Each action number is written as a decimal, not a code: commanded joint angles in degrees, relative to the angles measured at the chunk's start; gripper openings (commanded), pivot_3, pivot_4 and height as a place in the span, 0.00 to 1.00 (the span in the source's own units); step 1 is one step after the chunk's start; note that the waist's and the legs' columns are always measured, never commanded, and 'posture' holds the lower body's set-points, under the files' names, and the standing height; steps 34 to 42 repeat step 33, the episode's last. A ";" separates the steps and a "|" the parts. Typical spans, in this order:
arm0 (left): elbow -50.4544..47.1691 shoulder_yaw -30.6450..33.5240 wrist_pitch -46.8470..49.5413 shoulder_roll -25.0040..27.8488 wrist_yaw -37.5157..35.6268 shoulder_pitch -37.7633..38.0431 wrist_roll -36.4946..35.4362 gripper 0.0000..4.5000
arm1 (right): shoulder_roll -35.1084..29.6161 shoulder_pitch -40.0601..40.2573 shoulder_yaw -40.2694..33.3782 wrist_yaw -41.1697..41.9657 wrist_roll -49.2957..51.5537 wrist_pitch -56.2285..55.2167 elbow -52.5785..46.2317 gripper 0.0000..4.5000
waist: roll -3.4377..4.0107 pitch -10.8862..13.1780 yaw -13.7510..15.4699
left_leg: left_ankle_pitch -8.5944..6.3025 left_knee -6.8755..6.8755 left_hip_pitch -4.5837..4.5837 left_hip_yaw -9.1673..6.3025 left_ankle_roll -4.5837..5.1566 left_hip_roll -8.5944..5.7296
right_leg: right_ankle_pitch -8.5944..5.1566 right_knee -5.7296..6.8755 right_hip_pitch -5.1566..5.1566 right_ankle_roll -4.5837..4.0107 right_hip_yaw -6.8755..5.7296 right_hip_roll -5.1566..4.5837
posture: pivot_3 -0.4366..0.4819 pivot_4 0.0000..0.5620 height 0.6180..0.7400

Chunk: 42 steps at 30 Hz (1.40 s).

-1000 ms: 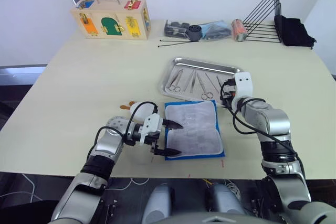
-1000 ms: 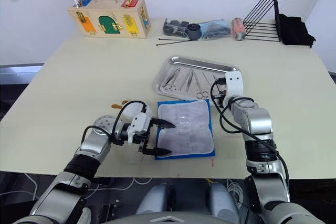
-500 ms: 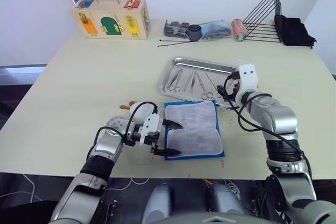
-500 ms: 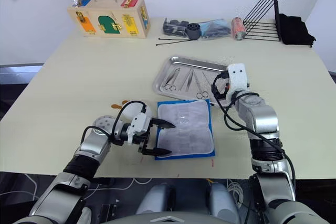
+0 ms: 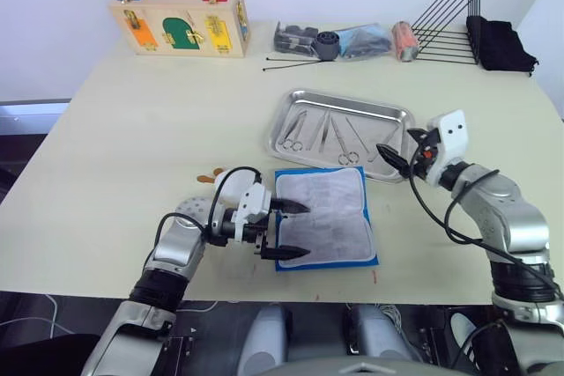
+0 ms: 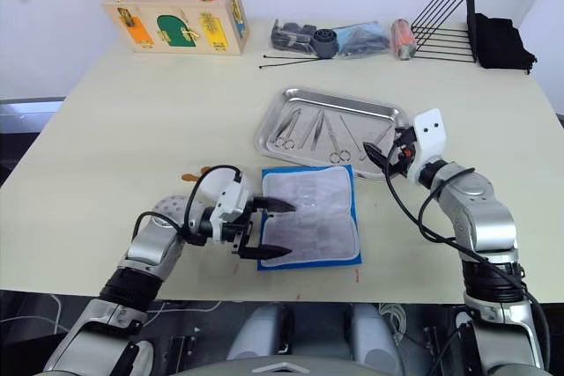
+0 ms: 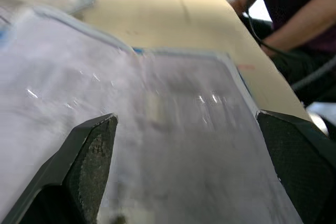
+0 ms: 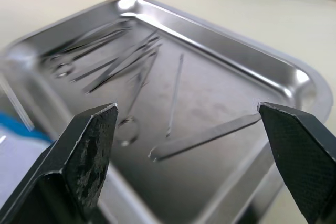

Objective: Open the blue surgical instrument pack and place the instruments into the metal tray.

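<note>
The blue surgical instrument pack (image 5: 326,217) lies unfolded flat near the table's front edge, its pale lining (image 7: 173,87) up and nothing visible on it. My left gripper (image 5: 295,231) is open at the pack's left edge, its fingertips over the lining. The metal tray (image 5: 397,115) sits just behind the pack and holds several silver instruments (image 5: 324,134), among them ring-handled scissors and a flat pair of tweezers (image 8: 205,137). My right gripper (image 5: 398,149) hangs open and holds nothing, just above the tray's right end.
Along the back edge stand a wooden latch box (image 5: 181,28), a clutter of dark parts and a plastic bag (image 5: 330,41), thin black rods (image 5: 291,63), a black wire rack (image 5: 449,28) and a black cloth (image 5: 502,46). A person's arm (image 7: 299,19) shows beyond the table.
My right gripper has opened and drawn back to the right from over the tray's right end. The camera has shifted a little. My left gripper has not moved.
</note>
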 commanded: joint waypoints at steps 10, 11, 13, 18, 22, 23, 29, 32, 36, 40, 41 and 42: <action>-12.65 19.09 10.82 6.02 12.58 1.77 -11.88 1.00 | -4.49 12.58 -9.32 16.16 10.66 -16.27 -3.23 0.99 | -0.17 0.31 -0.09 | 0.00 0.09 -0.01 -0.12 -0.01 0.01 | 0.01 0.07 -0.01 0.00 -0.03 -0.01 | 0.48 0.27 1.00; -12.96 20.97 11.39 6.97 13.28 3.66 -12.32 1.00 | -5.40 13.79 -10.24 17.74 11.98 -16.03 -3.09 0.99 | -0.17 0.32 -0.10 | 0.00 0.09 0.01 -0.15 -0.01 0.02 | 0.01 0.07 -0.01 0.00 -0.01 -0.01 | 0.48 0.27 1.00; -13.61 24.26 12.03 8.40 14.33 7.63 -13.10 1.00 | -7.13 16.13 -11.95 20.12 13.87 -15.77 -2.55 0.99 | -0.16 0.34 -0.04 | 0.00 0.05 0.07 -0.18 -0.01 0.04 | 0.01 0.07 0.00 0.00 0.05 -0.01 | 0.48 0.27 1.00; -15.12 32.86 12.92 10.00 17.11 19.80 -14.15 1.00 | -9.79 23.07 -16.41 25.14 16.86 -17.00 -0.96 0.99 | -0.25 0.39 0.12 | 0.00 0.06 0.20 -0.16 -0.01 0.05 | 0.01 0.08 0.09 0.00 0.07 -0.06 | 0.48 0.27 1.00; -14.57 37.23 11.55 9.29 18.69 28.95 -12.54 1.00 | -10.90 29.11 -18.83 28.54 16.08 -19.96 0.58 0.99 | -0.26 0.41 0.14 | 0.00 0.06 0.32 -0.15 -0.01 0.05 | 0.01 0.13 0.17 -0.01 0.07 -0.06 | 0.48 0.27 1.00; -14.71 37.68 11.39 9.02 19.25 31.29 -11.91 1.00 | -11.09 30.90 -19.36 29.36 15.48 -21.10 1.07 0.99 | -0.26 0.41 0.14 | 0.00 0.06 0.36 -0.13 -0.01 0.05 | 0.00 0.12 0.21 -0.01 0.06 -0.05 | 0.48 0.27 1.00; -14.19 36.84 9.18 6.95 26.08 38.86 -5.71 1.00 | -11.29 38.02 -22.04 32.53 14.57 -26.20 3.71 0.99 | -0.33 0.44 0.16 | 0.01 0.13 0.51 0.13 -0.02 0.07 | 0.00 0.13 0.33 -0.01 0.07 -0.04 | 0.48 0.27 1.00; -12.80 36.09 6.43 6.11 27.50 40.24 -3.09 1.00 | -11.21 39.85 -23.12 33.23 14.64 -27.81 5.09 0.99 | -0.33 0.43 0.16 | 0.02 0.15 0.79 0.21 -0.03 0.09 | 0.00 0.13 0.54 -0.01 0.11 -0.04 | 0.48 0.27 1.00; -12.49 35.86 5.92 5.95 27.71 40.30 -2.74 1.00 | -11.21 40.15 -23.22 33.30 14.43 -28.43 5.58 0.99 | -0.33 0.43 0.16 | 0.02 0.14 0.89 0.23 -0.03 0.09 | 0.00 0.12 0.65 -0.02 0.12 -0.04 | 0.48 0.27 1.00; -12.49 35.86 5.92 5.95 27.71 40.30 -2.74 1.00 | -11.21 40.15 -23.22 33.30 14.43 -28.43 5.58 0.99 | -0.33 0.43 0.16 | 0.02 0.14 0.89 0.23 -0.03 0.09 | 0.00 0.12 0.65 -0.02 0.12 -0.04 | 0.48 0.27 1.00; -12.49 35.86 5.92 5.95 27.71 40.30 -2.74 1.00 | -11.21 40.15 -23.22 33.30 14.43 -28.43 5.58 0.99 | -0.33 0.43 0.16 | 0.02 0.14 0.89 0.23 -0.03 0.09 | 0.00 0.12 0.65 -0.02 0.12 -0.04 | 0.48 0.27 1.00; -12.49 35.86 5.92 5.95 27.71 40.30 -2.74 1.00 | -11.21 40.15 -23.22 33.30 14.43 -28.43 5.58 0.99 | -0.33 0.43 0.16 | 0.02 0.14 0.89 0.23 -0.03 0.09 | 0.00 0.12 0.65 -0.02 0.12 -0.04 | 0.48 0.27 1.00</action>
